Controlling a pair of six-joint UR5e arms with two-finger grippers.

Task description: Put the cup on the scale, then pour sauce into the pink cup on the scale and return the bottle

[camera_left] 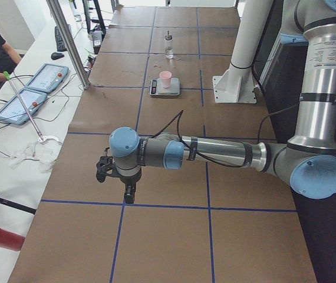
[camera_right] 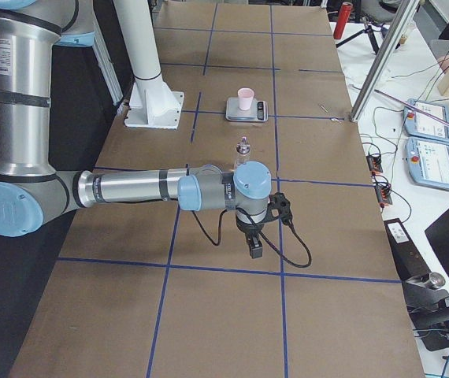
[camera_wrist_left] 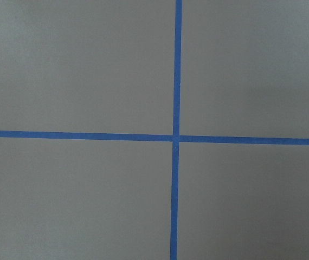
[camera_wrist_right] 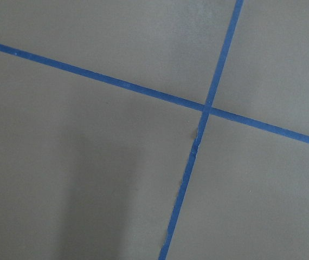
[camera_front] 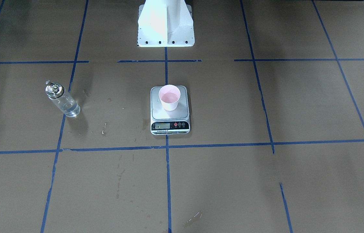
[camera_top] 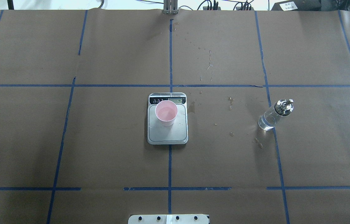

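Note:
The pale pink cup [camera_top: 166, 112] stands upright on the silver scale [camera_top: 168, 134] at the table's middle, also in the front view [camera_front: 169, 97]. The clear glass bottle [camera_top: 274, 115] with its silver spout cap stands upright on the table, on my right side and apart from the scale [camera_front: 170, 117]. Clear sauce fills its lower part [camera_front: 69, 108]. My left gripper [camera_left: 129, 191] shows only in the left side view, far from the scale. My right gripper [camera_right: 256, 250] shows only in the right side view, nearer than the bottle [camera_right: 242, 151]. I cannot tell whether either is open or shut.
Brown paper with a blue tape grid covers the table. Wet drops [camera_top: 231, 107] lie between the scale and the bottle. The white robot pedestal [camera_front: 165, 26] stands behind the scale. Tablets [camera_left: 44, 76] and cables lie on the operators' side.

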